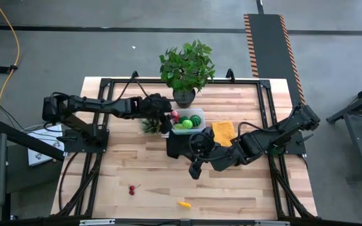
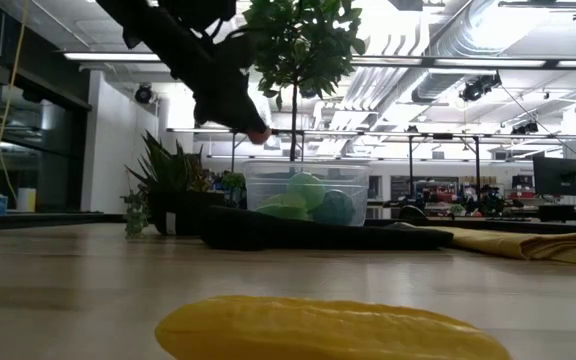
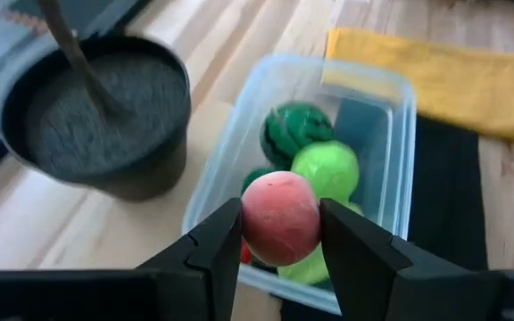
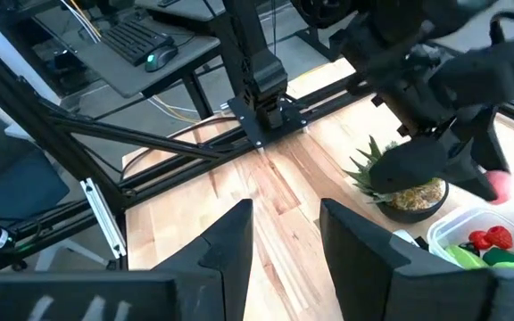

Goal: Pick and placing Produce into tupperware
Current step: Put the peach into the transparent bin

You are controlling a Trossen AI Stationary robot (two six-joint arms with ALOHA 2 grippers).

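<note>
Left end effector (image 3: 279,234): I pinch a red ball (image 3: 280,218) over the tupperware (image 3: 391,192).
Right end effector (image 4: 284,234): spread, idle.
Risk: ball bounces off piled produce (image 3: 325,168), rolls toward twelve o'clock pot (image 3: 96,111).

Grey floor (image 1: 74,50), striped ramp (image 1: 272,47), ceiling strip lights (image 2: 118,56), ducts (image 2: 438,40)

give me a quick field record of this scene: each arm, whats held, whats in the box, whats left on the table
left gripper: above the tupperware's near end, jaws shut on a pink-red ball
right gripper: over the table in front of the black cloth, holding nothing, jaws apart
in tupperware: striped dark green ball, light green pieces
left on table: cherries, yellow piece
nearby: yellow cloth, potted plant
</note>
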